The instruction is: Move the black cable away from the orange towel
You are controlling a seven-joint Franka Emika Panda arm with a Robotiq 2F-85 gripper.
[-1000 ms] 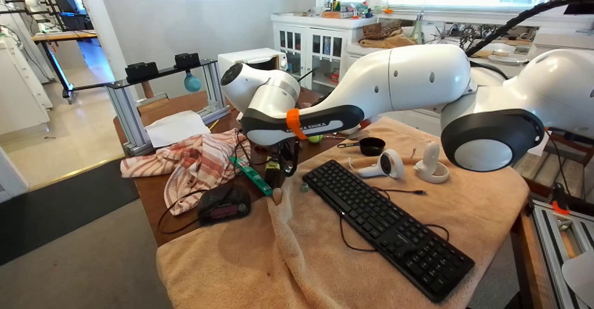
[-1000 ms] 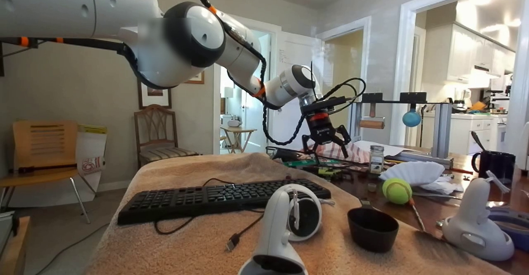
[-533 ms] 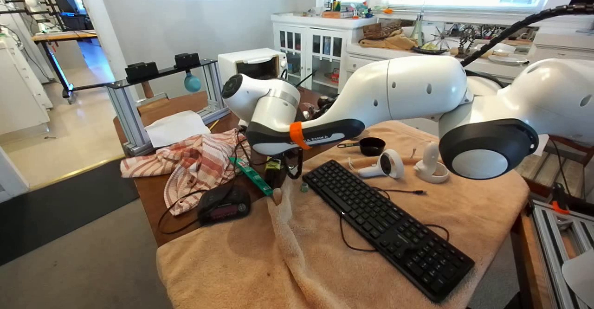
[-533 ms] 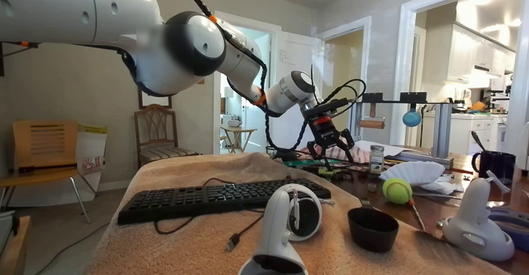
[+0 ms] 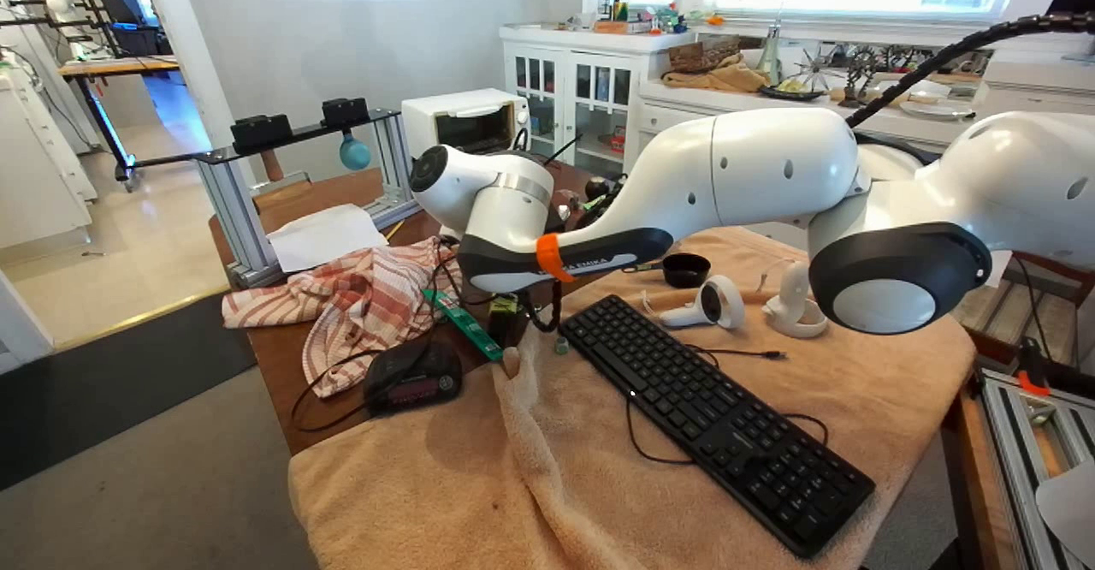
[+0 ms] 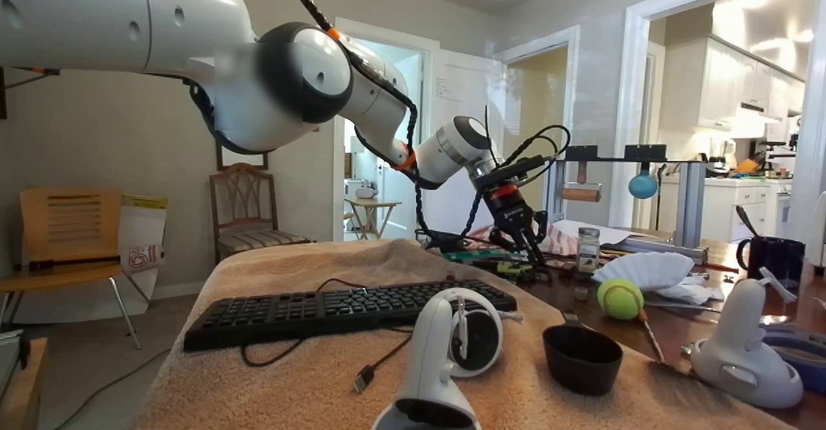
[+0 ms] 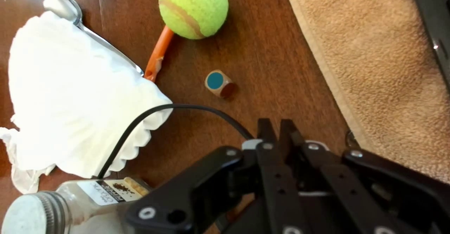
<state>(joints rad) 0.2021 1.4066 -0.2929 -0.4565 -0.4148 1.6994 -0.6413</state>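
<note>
Hand (image 7: 277, 125) lower, jaws drawn together — black cable (image 7: 197, 106) at its tips

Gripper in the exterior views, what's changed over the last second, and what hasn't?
The gripper has come down and its spread fingers have closed nearly together. In the wrist view the black cable runs to its fingertips; whether it's held I can't tell. The keyboard, orange towel and tennis ball stayed put.

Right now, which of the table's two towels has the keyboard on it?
The plain orange towel, spread beneath the black keyboard; the other, a striped towel, lies crumpled on the wooden table.
</note>
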